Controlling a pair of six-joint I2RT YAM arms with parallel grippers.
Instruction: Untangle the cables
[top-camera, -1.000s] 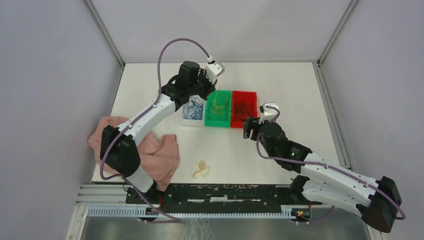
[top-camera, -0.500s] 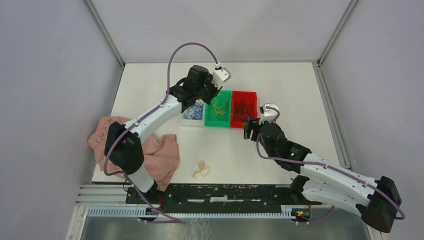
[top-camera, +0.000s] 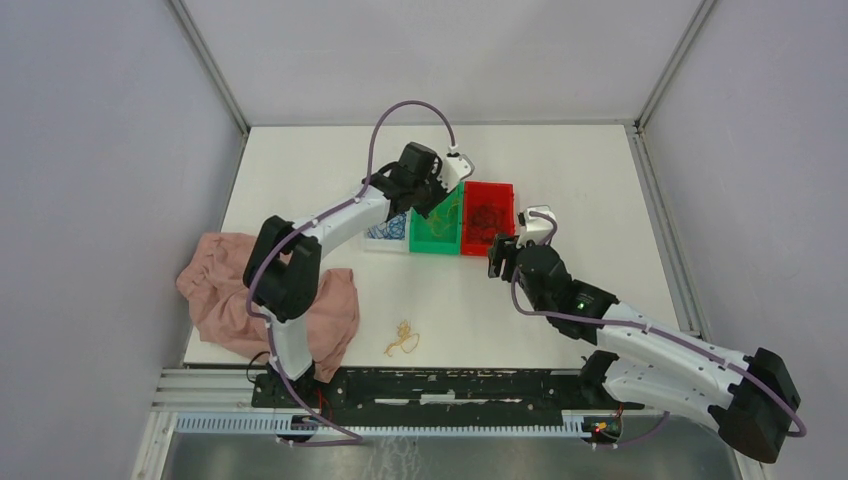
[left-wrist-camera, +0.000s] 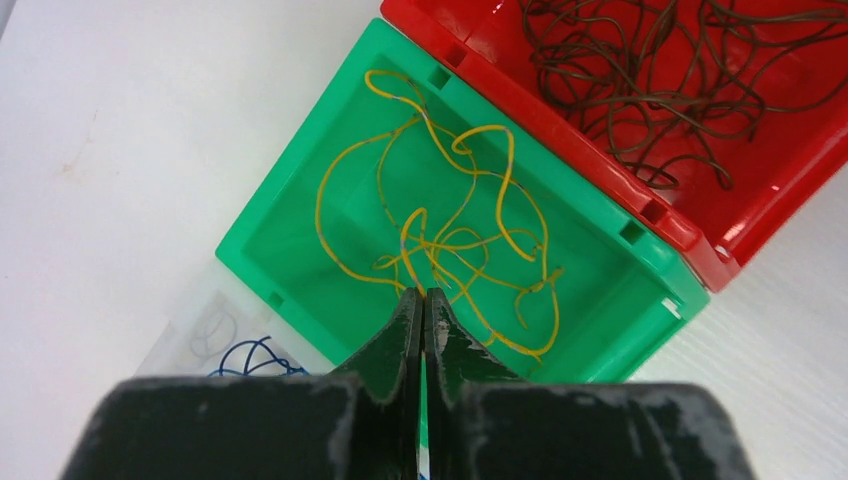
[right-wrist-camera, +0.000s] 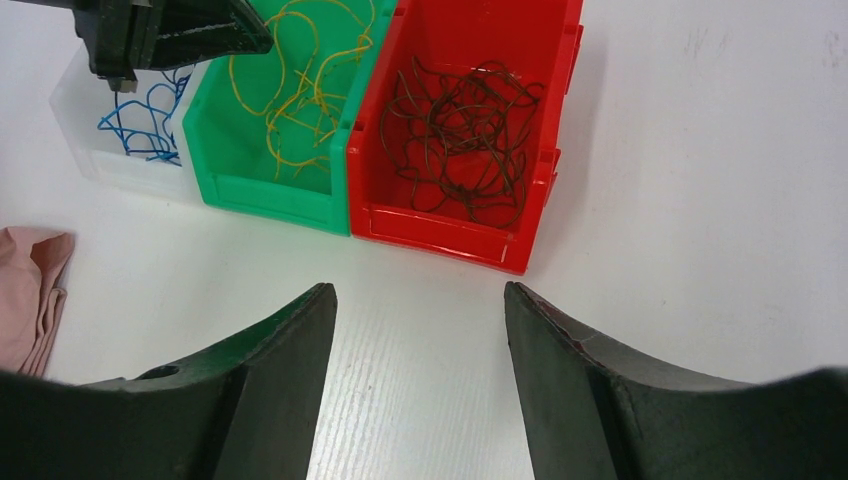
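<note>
Left gripper (left-wrist-camera: 422, 300), fingers pressed together, hovers over yellow cables (left-wrist-camera: 450, 240) in the green bin (left-wrist-camera: 290, 250). Right gripper (right-wrist-camera: 420, 290), spread wide and empty, faces brown cables (right-wrist-camera: 460, 130) in the red bin (right-wrist-camera: 440, 235). Blue cables (right-wrist-camera: 140, 125) lie in the clear bin (right-wrist-camera: 120, 172).

Grey walls (top-camera: 90, 150) box in a white table (top-camera: 580, 170), evenly lit. Metal posts (top-camera: 208, 65) rise at its far corners, and a slotted rail (top-camera: 450, 424) lines the near edge.
</note>
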